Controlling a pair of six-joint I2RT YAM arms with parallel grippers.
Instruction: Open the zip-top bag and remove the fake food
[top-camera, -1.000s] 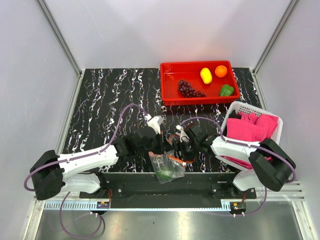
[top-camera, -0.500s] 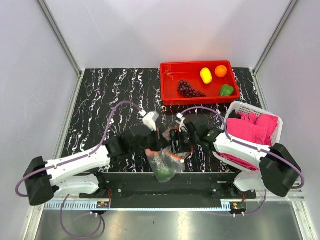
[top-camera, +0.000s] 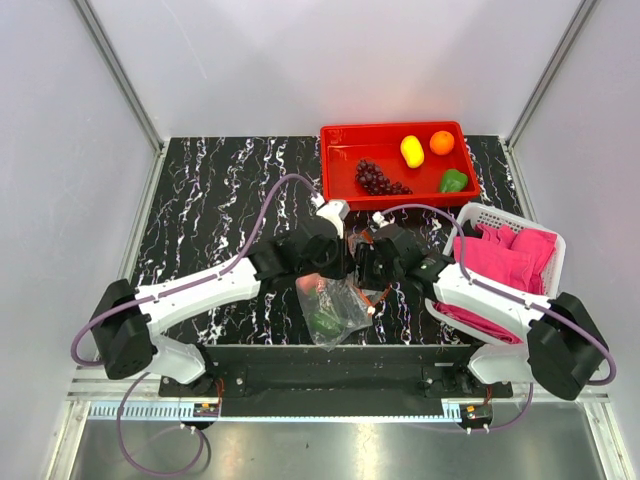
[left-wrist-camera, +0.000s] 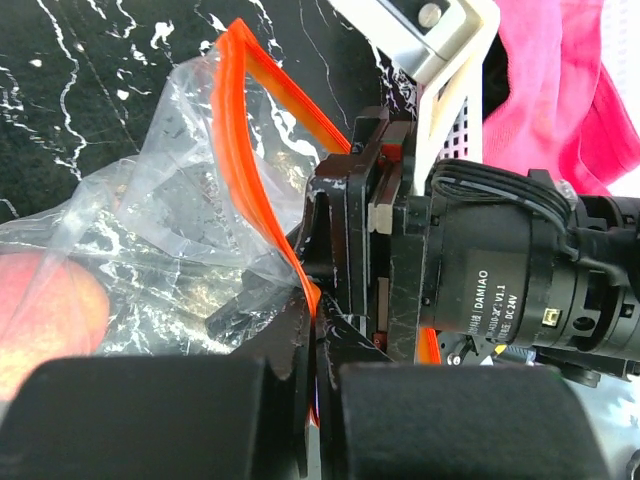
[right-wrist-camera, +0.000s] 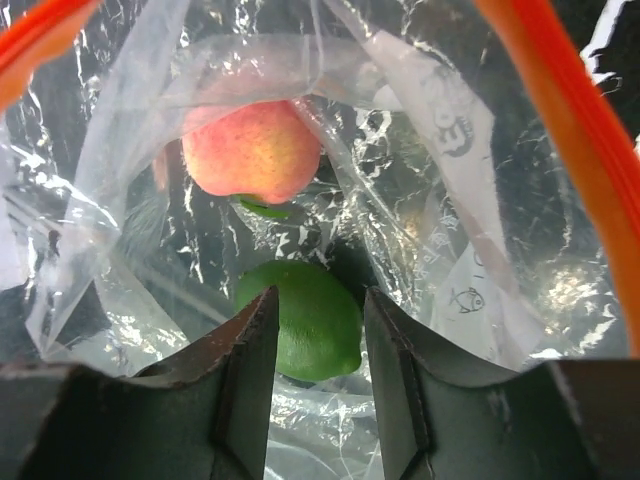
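Observation:
The zip-top bag (top-camera: 338, 306) hangs near the table's front edge, its orange-red zip mouth (left-wrist-camera: 245, 150) pulled open. My left gripper (top-camera: 334, 262) is shut on the zip strip, which is pinched between its fingers (left-wrist-camera: 318, 322). My right gripper (top-camera: 366, 270) reaches into the bag's mouth. Its jaws (right-wrist-camera: 318, 305) stand open on either side of a green lime-like piece (right-wrist-camera: 305, 325), with a slim gap on the right. A peach-coloured piece (right-wrist-camera: 255, 150) lies deeper in the bag. More fake food lies in the red tray: grapes (top-camera: 378, 178), a yellow fruit (top-camera: 411, 151), an orange ball (top-camera: 442, 143) and a green pepper (top-camera: 453, 181).
The red tray (top-camera: 390, 130) sits at the back right of the black marbled table. A white basket (top-camera: 492, 214) of pink cloths (top-camera: 505, 255) stands behind and partly under my right arm, close to the bag.
Both grippers have moved away from the front edge with the bag, lifting its mouth. The right gripper's jaws have narrowed around the green piece inside the bag.

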